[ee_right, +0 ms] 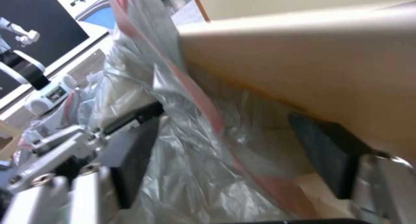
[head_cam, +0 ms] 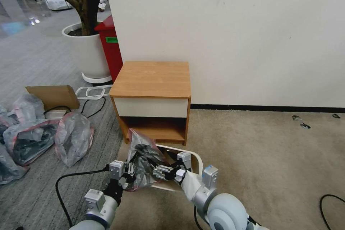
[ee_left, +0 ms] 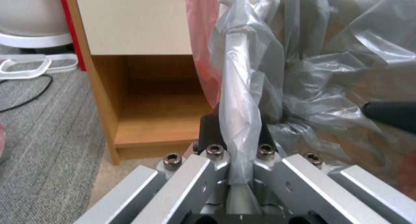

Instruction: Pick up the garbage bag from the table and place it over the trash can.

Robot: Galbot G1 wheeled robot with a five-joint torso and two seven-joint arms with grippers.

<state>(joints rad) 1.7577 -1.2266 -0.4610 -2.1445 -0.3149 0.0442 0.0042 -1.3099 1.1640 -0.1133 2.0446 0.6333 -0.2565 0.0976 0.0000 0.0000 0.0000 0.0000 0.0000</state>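
Over the trash can (head_cam: 197,161) before the table (head_cam: 152,79), the limp, light, slippery garbage bag (head_cam: 142,160) hangs pinched in the closed left gripper (head_cam: 126,172), right gripper (head_cam: 172,170) spread inside; best held at its rim.

The thin, crinkly, glossy translucent grey plastic garbage bag (head_cam: 142,158) has a pinkish rim; the light-brown table (head_cam: 152,79) is smooth matt wood grain.

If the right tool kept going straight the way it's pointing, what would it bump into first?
Probably the garbage bag: the right tool, open, points at the plastic, with the left tool pinching it just beyond. The trash can wall runs close alongside; depth is unclear.
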